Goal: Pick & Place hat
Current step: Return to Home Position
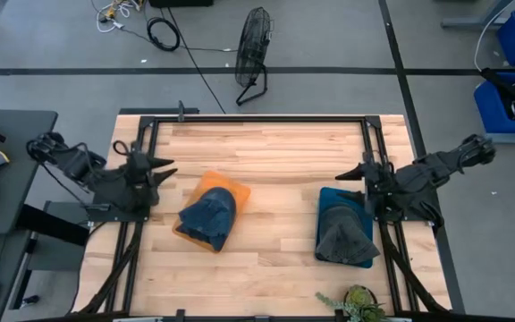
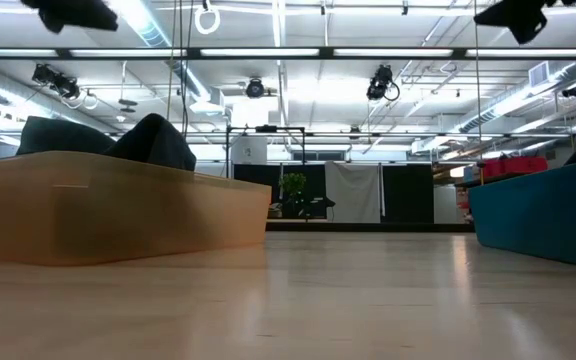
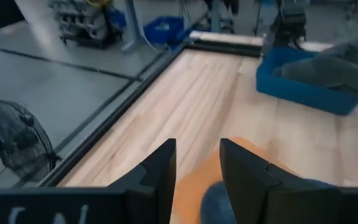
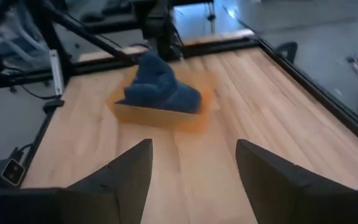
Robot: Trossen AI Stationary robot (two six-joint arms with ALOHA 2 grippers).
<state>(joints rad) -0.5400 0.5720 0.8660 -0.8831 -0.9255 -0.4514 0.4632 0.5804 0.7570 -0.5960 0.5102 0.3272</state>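
Observation:
A dark blue hat (image 1: 208,219) lies in an orange tray (image 1: 226,186) left of the table's middle; it also shows in the right wrist view (image 4: 162,87). A grey hat (image 1: 342,234) lies in a blue tray (image 1: 333,197) on the right, seen far off in the left wrist view (image 3: 331,68). My left gripper (image 1: 170,168) hovers open at the table's left side, off to the left of the orange tray's far left corner. My right gripper (image 1: 342,175) hovers open at the right side, just off the blue tray's far end. Neither touches anything.
A small potted plant (image 1: 356,306) stands at the table's near edge, right of centre. The black frame rails (image 1: 257,119) run along the table's far, left and right sides. Bare wood (image 1: 280,206) lies between the two trays. A fan (image 1: 253,54) stands on the floor beyond.

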